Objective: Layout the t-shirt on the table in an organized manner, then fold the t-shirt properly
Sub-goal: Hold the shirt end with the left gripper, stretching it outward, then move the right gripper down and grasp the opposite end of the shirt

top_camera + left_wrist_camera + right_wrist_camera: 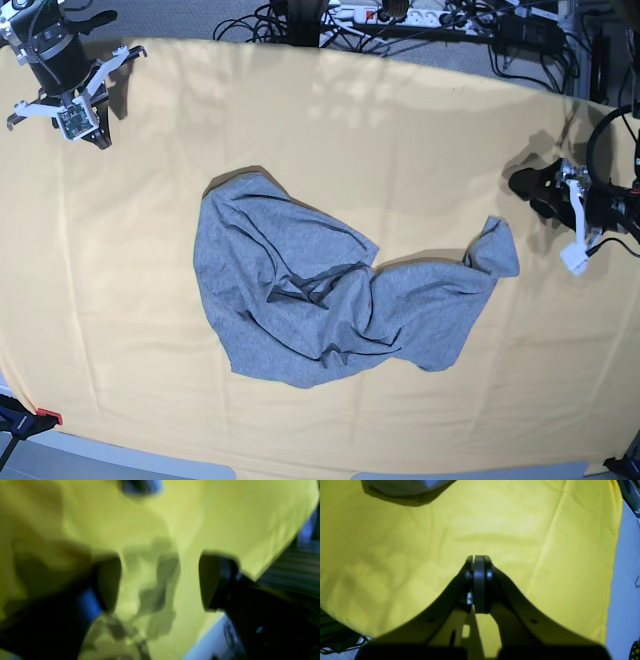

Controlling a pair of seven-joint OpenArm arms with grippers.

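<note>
The grey t-shirt (pixel 320 300) lies crumpled on the table (pixel 420 130), plain side showing, with one end (pixel 492 250) stretched toward the right. My left gripper (pixel 532 190) hovers just up and right of that end. In the left wrist view it (pixel 160 582) is open, and a blurred fold of the t-shirt (pixel 155 600) lies below and beyond its fingers. My right gripper (pixel 100 136) hangs over the far left corner, well away from the shirt. Seen from its wrist, it (pixel 478 560) is shut on nothing, and a bit of the t-shirt (pixel 402 486) shows at the top.
Cables and a power strip (pixel 400 14) run behind the table's far edge. A clamp (pixel 20 420) sits at the near left corner. The yellow cloth (pixel 520 530) is creased and ends at the table's edge (pixel 612 580) on the right.
</note>
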